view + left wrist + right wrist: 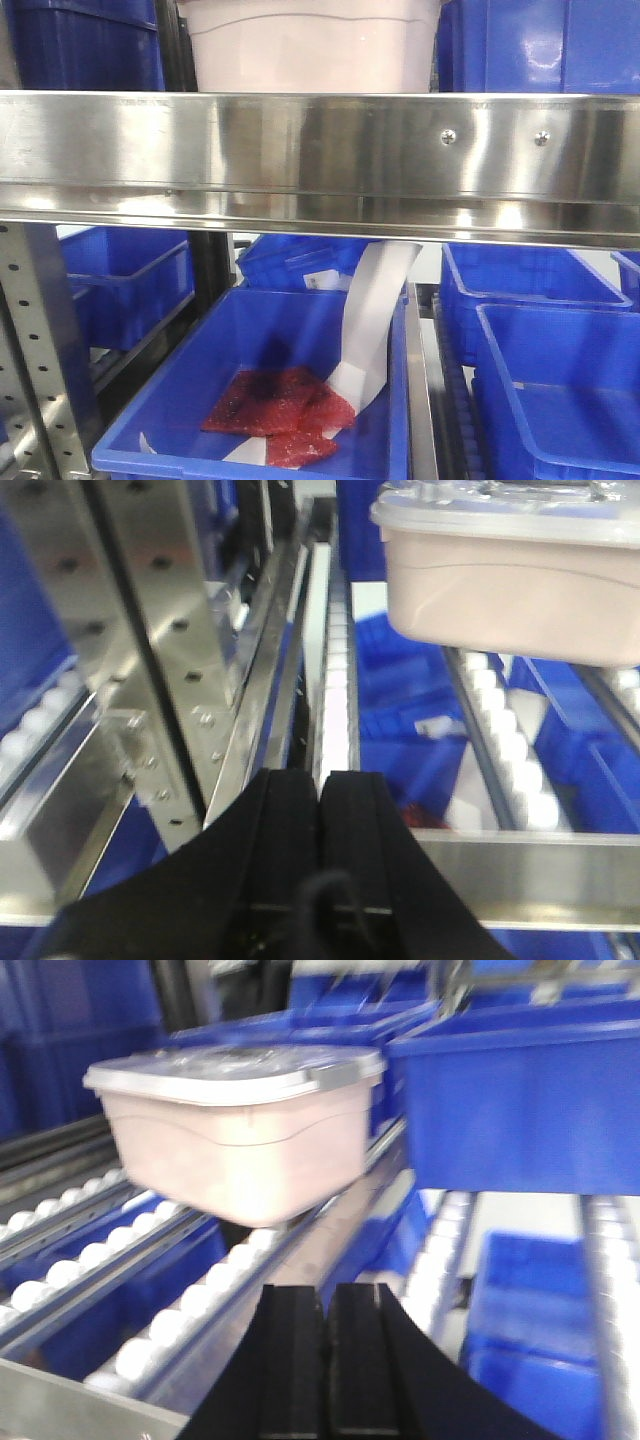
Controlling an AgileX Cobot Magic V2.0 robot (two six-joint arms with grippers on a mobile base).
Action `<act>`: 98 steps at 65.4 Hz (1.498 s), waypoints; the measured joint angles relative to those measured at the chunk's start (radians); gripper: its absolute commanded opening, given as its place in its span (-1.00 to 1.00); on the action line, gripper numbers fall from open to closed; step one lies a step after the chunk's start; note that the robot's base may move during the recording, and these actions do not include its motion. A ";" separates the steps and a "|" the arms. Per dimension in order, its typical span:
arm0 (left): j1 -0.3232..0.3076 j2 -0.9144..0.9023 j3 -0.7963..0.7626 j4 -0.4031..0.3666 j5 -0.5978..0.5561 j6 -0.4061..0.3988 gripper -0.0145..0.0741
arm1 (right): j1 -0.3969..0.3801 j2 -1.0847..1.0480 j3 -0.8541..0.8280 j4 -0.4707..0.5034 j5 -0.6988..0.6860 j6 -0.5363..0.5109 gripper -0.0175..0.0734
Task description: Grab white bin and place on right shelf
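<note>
The right shelf (320,150) fills the front view as a broad shiny steel rail with two screws (449,136) towards its right end, carried on a perforated grey upright (35,350) at the lower left. On top of this shelf sits the white bin (312,45), its pale pinkish body rising straight behind the rail's middle, with dark blue bins (85,45) just beside it on either side. In the right wrist view the white bin (240,1120) rests on rows of white rollers (190,1305) (its lid closed, a wavy ridge running under the rim), and a large blue bin (520,1090) stands near it on the far side. In the left wrist view the same bin (515,570) shows from low down, its corner resting over a roller track (500,740) behind the steel rail.

Below the rail, an open blue bin (200,400) holds red sheets (280,405) and a white paper strip (370,320) that leans up towards the rail. More blue bins (560,380) lie under the rail's right half.

The left gripper (320,800) has its black fingers pressed together, holding nothing, near the rail and apart from the white bin. The right gripper (328,1320) likewise has its fingers closed together with nothing between them, short of the bin.
</note>
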 measured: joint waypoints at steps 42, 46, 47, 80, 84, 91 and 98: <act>0.000 -0.422 0.410 0.000 -0.151 0.001 -0.94 | 0.000 -0.344 0.192 0.003 -0.023 -0.002 -0.47; 0.000 -0.422 0.410 0.000 -0.151 0.001 -0.94 | 0.000 -0.344 0.192 0.003 -0.023 -0.002 -0.47; 0.000 -0.422 0.410 0.000 -0.151 0.001 -0.94 | 0.000 -0.344 0.192 0.003 -0.023 -0.003 -0.47; -0.010 -0.471 0.475 0.071 -0.166 -0.099 -0.94 | 0.000 -0.344 0.192 0.006 -0.023 -0.005 -0.47; -0.030 -0.510 0.509 0.112 -0.182 -0.151 -0.94 | 0.000 -0.344 0.192 0.006 -0.023 -0.005 -0.47; -0.066 -0.591 0.588 0.163 -0.253 -0.186 -0.94 | 0.000 -0.344 0.192 0.006 -0.023 -0.005 -0.47; -0.081 -0.672 0.700 0.173 -0.346 -0.193 -0.94 | 0.000 -0.344 0.192 0.006 -0.023 -0.007 -0.47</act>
